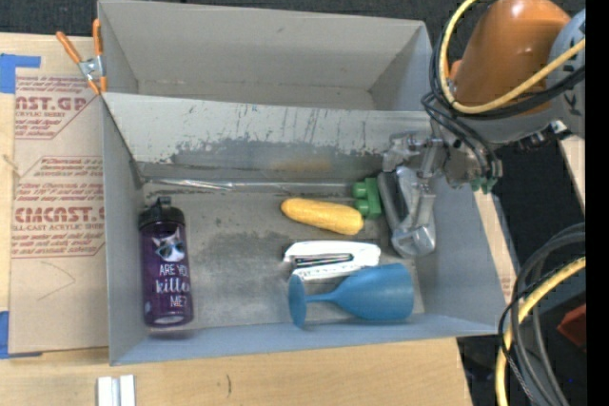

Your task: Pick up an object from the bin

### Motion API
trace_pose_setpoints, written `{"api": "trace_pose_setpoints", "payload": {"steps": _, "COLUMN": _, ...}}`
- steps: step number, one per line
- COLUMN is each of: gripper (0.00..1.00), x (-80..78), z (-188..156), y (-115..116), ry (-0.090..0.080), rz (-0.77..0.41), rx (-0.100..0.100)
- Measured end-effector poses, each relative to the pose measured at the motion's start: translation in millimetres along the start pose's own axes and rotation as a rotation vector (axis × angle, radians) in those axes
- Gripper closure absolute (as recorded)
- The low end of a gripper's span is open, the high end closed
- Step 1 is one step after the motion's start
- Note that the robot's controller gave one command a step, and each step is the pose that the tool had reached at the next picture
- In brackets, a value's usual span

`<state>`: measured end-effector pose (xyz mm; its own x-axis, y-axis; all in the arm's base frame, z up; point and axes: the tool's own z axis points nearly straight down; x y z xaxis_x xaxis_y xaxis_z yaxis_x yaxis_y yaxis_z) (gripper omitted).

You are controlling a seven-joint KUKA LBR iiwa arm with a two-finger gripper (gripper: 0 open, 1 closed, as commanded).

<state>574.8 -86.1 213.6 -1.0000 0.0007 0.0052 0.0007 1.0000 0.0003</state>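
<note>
Fingers (419,233) look slightly parted to me, with nothing between them, hanging low by the right wall of the bin (266,43). Just to their left sits a small green piece (364,197), touching the end of a yellow corn cob (324,216). Near the fingers, toward the front, lie a white stapler (333,254) and a blue goblet (357,297) on its side. A purple bottle (166,266) lies well apart at the left.
</note>
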Motion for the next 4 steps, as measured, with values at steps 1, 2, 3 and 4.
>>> {"api": "trace_pose_setpoints", "payload": {"steps": 1, "gripper": 0.0, "x": -1.4, "z": -4.8, "y": 0.3, "ry": -0.008, "rz": -0.001, "rx": 0.001}}
{"api": "trace_pose_setpoints", "payload": {"steps": 2, "gripper": 0.0, "x": -4.1, "z": 8.3, "y": 4.7, "ry": -0.013, "rz": -0.066, "rx": 0.003}}
{"api": "trace_pose_setpoints", "payload": {"steps": 3, "gripper": 0.0, "x": -8.0, "z": 68.6, "y": 25.4, "ry": -0.013, "rz": -0.195, "rx": 0.002}}
{"api": "trace_pose_setpoints", "payload": {"steps": 4, "gripper": 0.0, "x": -7.1, "z": 122.3, "y": 41.1, "ry": -0.017, "rz": -0.183, "rx": 0.002}}
